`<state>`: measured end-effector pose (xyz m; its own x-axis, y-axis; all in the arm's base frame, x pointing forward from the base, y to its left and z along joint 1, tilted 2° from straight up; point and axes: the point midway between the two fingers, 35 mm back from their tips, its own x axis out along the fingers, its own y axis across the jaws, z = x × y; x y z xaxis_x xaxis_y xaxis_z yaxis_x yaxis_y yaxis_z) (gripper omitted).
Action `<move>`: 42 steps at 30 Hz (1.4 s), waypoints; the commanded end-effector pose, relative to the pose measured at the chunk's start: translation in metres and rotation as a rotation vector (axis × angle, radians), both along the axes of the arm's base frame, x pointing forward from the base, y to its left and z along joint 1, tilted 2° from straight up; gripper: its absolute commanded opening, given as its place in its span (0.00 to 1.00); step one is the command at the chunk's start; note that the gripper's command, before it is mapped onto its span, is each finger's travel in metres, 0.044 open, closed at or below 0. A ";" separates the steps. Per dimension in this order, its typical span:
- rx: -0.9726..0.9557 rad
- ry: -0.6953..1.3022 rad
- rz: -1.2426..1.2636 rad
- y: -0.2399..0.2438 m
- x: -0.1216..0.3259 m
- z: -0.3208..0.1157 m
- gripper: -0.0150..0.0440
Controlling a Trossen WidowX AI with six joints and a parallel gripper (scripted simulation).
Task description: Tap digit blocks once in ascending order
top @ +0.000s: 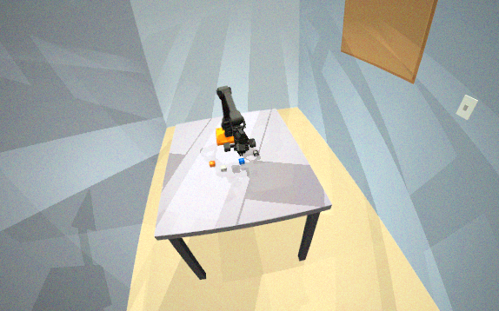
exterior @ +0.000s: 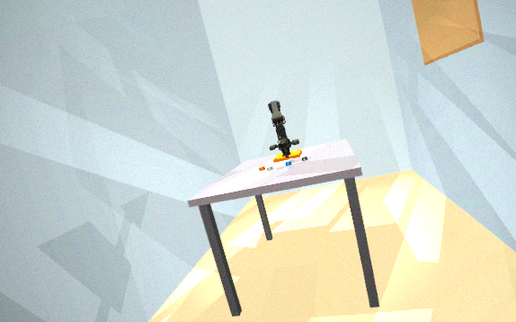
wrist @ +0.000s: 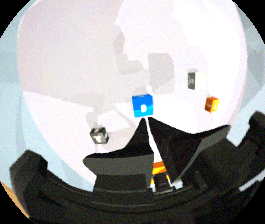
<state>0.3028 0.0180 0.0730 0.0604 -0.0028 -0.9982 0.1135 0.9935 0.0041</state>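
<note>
My gripper (top: 241,155) (exterior: 286,156) (wrist: 145,120) is shut and empty, its tips just above and behind the blue block (top: 242,161) (exterior: 289,164) (wrist: 143,103). The blue block has a white mark, too blurred to read. To one side, a dark grey block (top: 256,153) (exterior: 305,158) (wrist: 99,135) has an unclear light mark. On the other side are a pale block (top: 223,168) (exterior: 270,168) (wrist: 192,80) and an orange block (top: 212,163) (exterior: 262,168) (wrist: 212,104); their digits are unreadable. Another pale block (exterior: 292,161) shows faintly behind the blue one; the gripper hides it in the other views.
The arm stands on an orange base (top: 222,136) (exterior: 297,154) (wrist: 158,167) towards the back of the pale table (top: 199,208) (exterior: 237,184). Shadows of the arm fall around the blocks. A wooden board (top: 386,35) (exterior: 449,29) hangs on the wall, away from the table.
</note>
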 end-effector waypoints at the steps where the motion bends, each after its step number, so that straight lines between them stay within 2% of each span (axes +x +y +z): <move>1: -0.004 -0.005 -0.004 -0.001 0.000 -0.005 0.29; 23: -0.004 -0.005 -0.004 -0.001 0.001 -0.030 0.29; 26: -0.003 -0.006 -0.004 -0.001 0.000 -0.003 0.29; 32: -0.004 -0.006 -0.004 -0.001 0.000 0.009 0.29; 38: -0.004 -0.006 -0.004 0.000 -0.005 0.079 0.29; 42: -0.003 -0.006 -0.004 0.002 -0.006 0.081 0.29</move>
<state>0.2993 0.0187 0.1516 0.0844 -0.0015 -0.9964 0.1147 0.9934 0.0082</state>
